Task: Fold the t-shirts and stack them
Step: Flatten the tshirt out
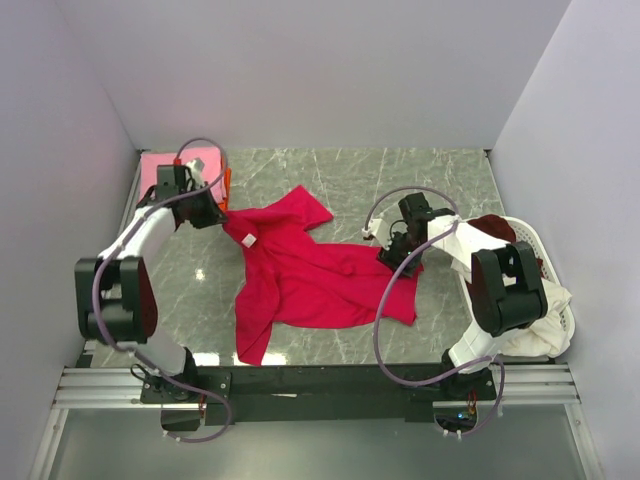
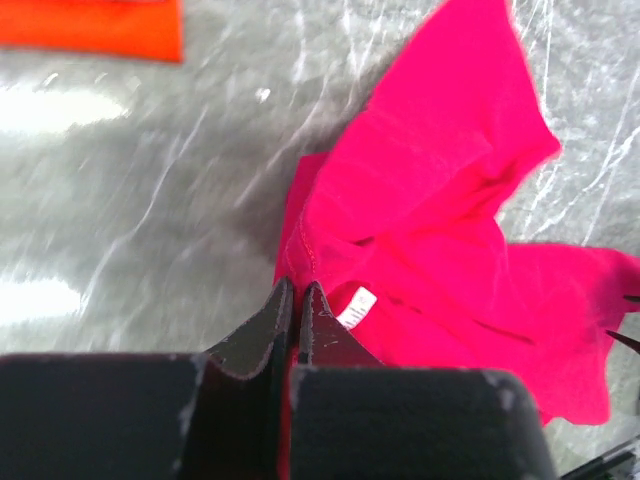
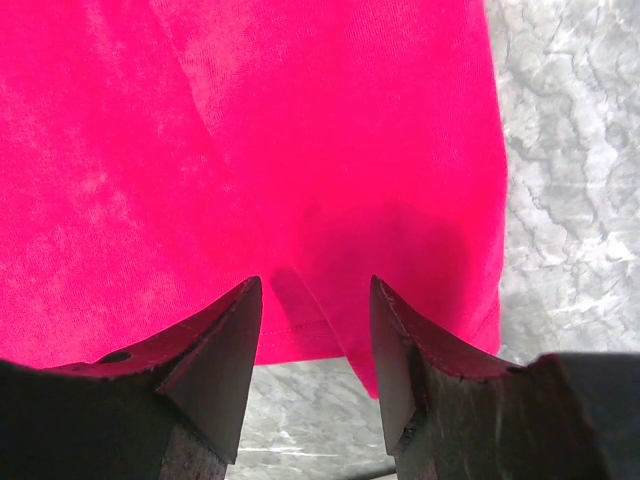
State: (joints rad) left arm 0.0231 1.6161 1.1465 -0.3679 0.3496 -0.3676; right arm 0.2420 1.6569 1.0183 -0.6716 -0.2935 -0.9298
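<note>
Five t-shirts, one basket, two grippers.

Crimson t-shirt [image 1: 310, 275]: one, lying rumpled and unfolded in the middle of the marble table [image 1: 420, 175], one sleeve pointing to the far side, white neck label [image 2: 356, 306] showing at its left end.

Pink t-shirt [image 1: 170, 163]: one, folded flat in the far-left corner. Orange t-shirt [image 1: 226, 186]: one, folded, under the pink one, only its edge sticking out.

White plastic basket [image 1: 570, 318]: one, at the right edge of the table. Inside it are a maroon t-shirt [image 1: 492, 226] at the far end and a cream t-shirt [image 1: 535, 335] bunched and spilling over the near rim.

Left gripper [image 2: 296, 300]: fingers pressed together, pinching the crimson t-shirt's edge just beside the neck label, near the pink/orange stack.

Right gripper [image 3: 315, 285]: fingers spread apart, over the crimson t-shirt's right hem, fabric showing between the fingertips but not clamped. Whether the tips touch the cloth I cannot tell.
</note>
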